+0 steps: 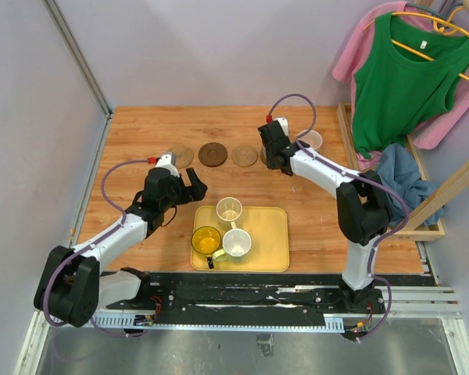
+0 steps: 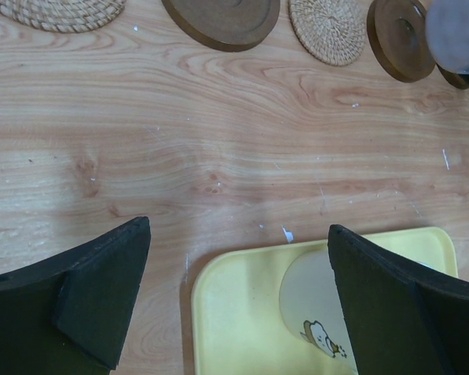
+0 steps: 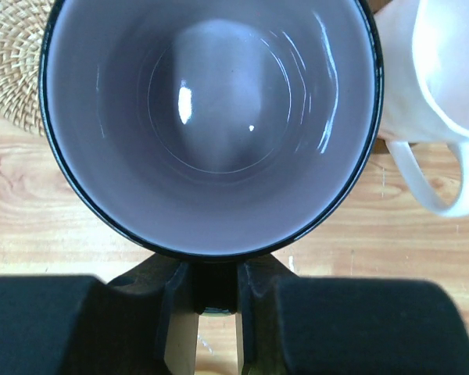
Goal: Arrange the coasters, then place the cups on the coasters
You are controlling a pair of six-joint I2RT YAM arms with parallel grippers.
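Pincer [image 3: 207, 312] on right clasps glossy round grey-purple mug [image 3: 211, 117].

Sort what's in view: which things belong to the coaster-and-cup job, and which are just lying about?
Job: woven coasters, dark brown coasters, grey-purple mug in right gripper, pale pink mug, yellow mug, cream-green mug, cream-white mug.
Lying about: yellow tray (under three mugs), green tank top, pink shirt, blue cloth.

We counted coasters [image 1: 213, 154] in a row behind the tray [image 1: 273, 234] | three cups [image 1: 229, 211] on the tray | a fourth cup [image 3: 211, 117] over the row's right part | a fifth cup [image 1: 311, 141] just right of it.
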